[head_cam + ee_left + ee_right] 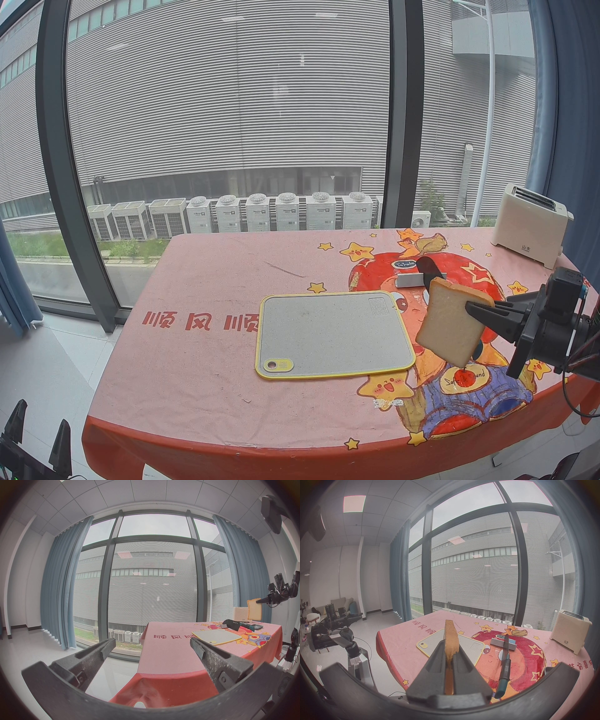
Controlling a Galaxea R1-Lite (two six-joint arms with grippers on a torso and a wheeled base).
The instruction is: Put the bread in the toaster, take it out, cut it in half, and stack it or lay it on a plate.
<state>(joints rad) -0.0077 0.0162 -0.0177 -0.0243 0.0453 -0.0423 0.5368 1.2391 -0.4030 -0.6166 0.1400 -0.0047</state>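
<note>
Gripped in R end effector (pixel 478 310): pale square bread slice w/ tan crust (pixel 447 328), upright above pink cartoon-print desk (pixel 219 275), just right of grey yellow-rimmed cutting board (pixel 334 334). L end effector (pixel 152 642) spread wide, empty, low beyond desk's front-left corner. Cream two-slot toaster (pixel 531 231) at far-right corner, well apart from bread. Black-bladed teal-handled knife (pixel 504 658) propped on grey block (pixel 503 643).
</note>
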